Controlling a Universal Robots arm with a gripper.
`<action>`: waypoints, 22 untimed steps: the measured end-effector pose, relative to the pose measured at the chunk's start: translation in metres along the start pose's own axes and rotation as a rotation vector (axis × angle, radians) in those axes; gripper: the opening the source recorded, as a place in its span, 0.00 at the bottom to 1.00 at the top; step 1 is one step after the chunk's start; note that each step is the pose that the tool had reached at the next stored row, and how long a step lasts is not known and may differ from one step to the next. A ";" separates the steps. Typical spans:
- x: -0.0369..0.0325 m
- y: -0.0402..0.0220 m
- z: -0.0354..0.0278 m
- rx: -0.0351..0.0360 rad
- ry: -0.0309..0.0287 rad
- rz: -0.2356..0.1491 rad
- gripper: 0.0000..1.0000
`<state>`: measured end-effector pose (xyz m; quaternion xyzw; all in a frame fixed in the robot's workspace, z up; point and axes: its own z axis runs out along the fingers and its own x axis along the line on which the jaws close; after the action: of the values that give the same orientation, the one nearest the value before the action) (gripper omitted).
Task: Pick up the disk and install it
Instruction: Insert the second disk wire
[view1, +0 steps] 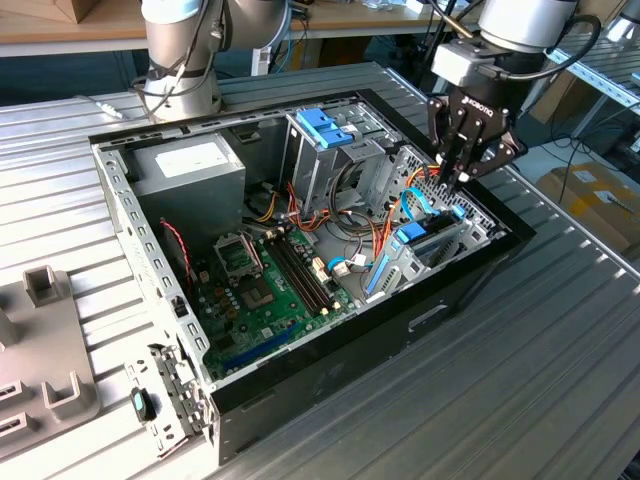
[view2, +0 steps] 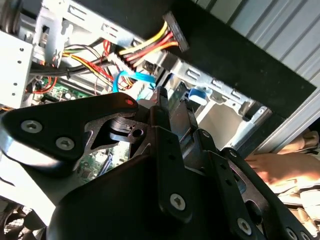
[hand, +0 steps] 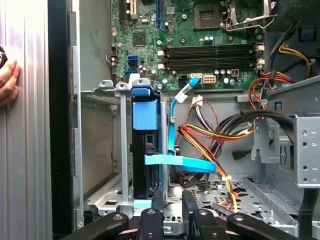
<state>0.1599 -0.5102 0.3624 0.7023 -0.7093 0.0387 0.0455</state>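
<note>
Disk seated edge-up in the open black computer case (view1: 300, 390).
You see the dark flat disk with light blue carrier rail (hand: 145, 150) standing in its bay; gripper (view1: 462, 175) just above, jaws narrow, holding nothing.

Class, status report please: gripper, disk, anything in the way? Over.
Gripper low over the drive bay. Disk on edge in the bay. Blue cable at the disk; a hand outside the case.
</note>
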 end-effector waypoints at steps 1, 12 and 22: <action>-0.0024 -0.0033 -0.0004 0.0000 0.0002 0.000 0.29; -0.0065 -0.0086 -0.0008 0.0001 0.0001 -0.001 0.29; -0.0108 -0.0095 -0.0014 0.0001 0.0001 -0.001 0.29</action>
<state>0.1696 -0.4994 0.3624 0.7026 -0.7091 0.0387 0.0455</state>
